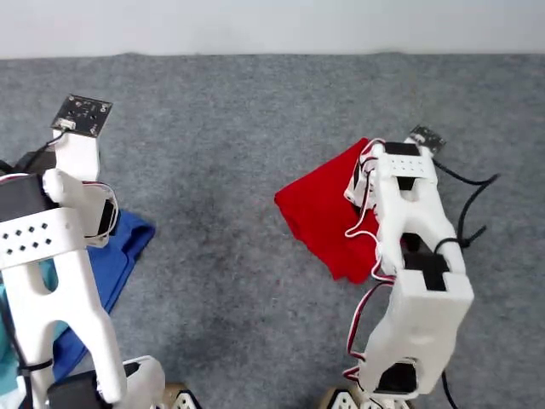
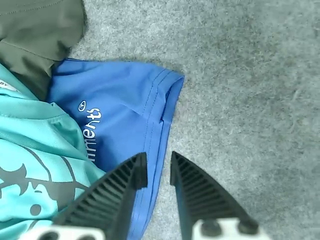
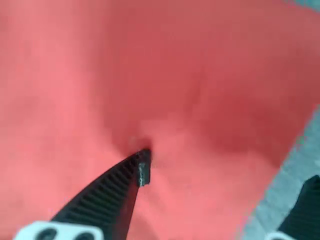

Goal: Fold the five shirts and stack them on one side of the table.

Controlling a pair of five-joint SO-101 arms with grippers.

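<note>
Showing the right claw (image 3: 227, 172) spread wide and gripping nothing, pressing one ribbed fingertip (image 3: 142, 167) into the red shirt (image 3: 200, 75) and dimpling the cloth at that spot, holding the other fingertip out past the cloth's edge above the grey table cover (image 1: 213, 128). Showing the red shirt lying flat directly under this claw and spreading away from it on all sides but one. Lying askew to the table's edges in the high view, pointing one corner away from the claw toward the left arm (image 1: 60, 256); hiding a broad strip under the right arm (image 1: 417, 247), making the long axis hard to judge. Showing the left claw (image 2: 158, 157) parted only by a narrow slot, clasping nothing, hovering over the blue shirt (image 2: 115, 115); not allowing any contact with the cloth to be told. Showing the blue shirt lying beneath and just ahead of these fingertips, running its stitched hem nearly in line with the fingers and under the slot between them; in the high view, stretching its long axis slantwise under the left arm, being half covered by it. Showing the teal shirt (image 2: 30, 165) beside the claw, overlapping the blue one and being cut off at the view's edge. Showing the olive shirt (image 2: 35, 30) farther ahead on the same side, touching both, also being cut off; leaving the layering order there hard to make out.
</note>
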